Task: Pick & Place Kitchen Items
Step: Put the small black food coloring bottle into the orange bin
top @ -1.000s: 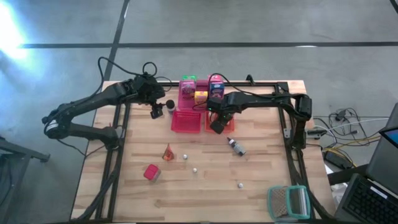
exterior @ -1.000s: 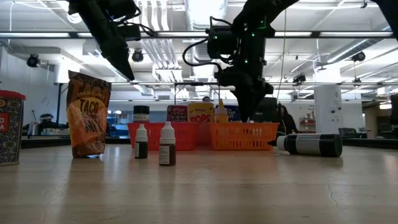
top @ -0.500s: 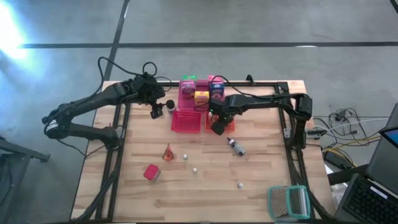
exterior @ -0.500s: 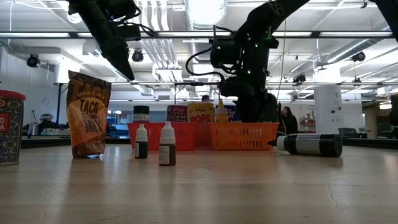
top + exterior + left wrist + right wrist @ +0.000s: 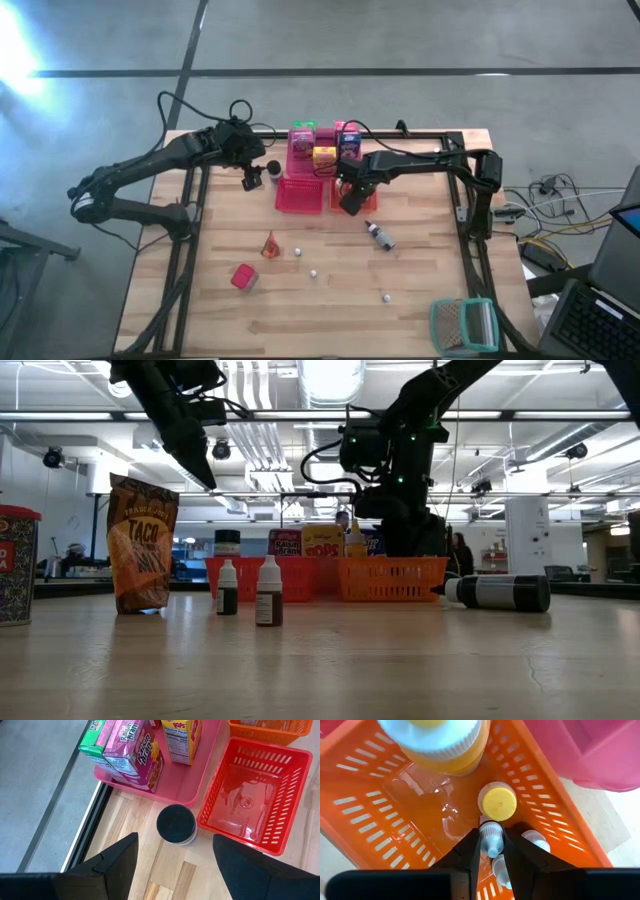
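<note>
Our right hand point(image 5: 492, 851) hangs inside the orange basket point(image 5: 380, 810) near the tabletop's far edge, its fingers pinched on a small white-capped bottle point(image 5: 490, 840) held upright, cap toward the wrist. A yellow-capped bottle point(image 5: 497, 802) stands just beyond it, and two more white caps sit beside the fingers. We judge that letting go is next; the bottle's long axis is vertical, so it should land standing. Our left hand point(image 5: 172, 857) waits spread and empty above a dark-lidded jar point(image 5: 176, 824) just beside the red basket point(image 5: 280, 800).

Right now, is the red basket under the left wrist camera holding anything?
No. The red basket shows only its bare smooth floor, with the black-lidded jar standing outside it.
</note>
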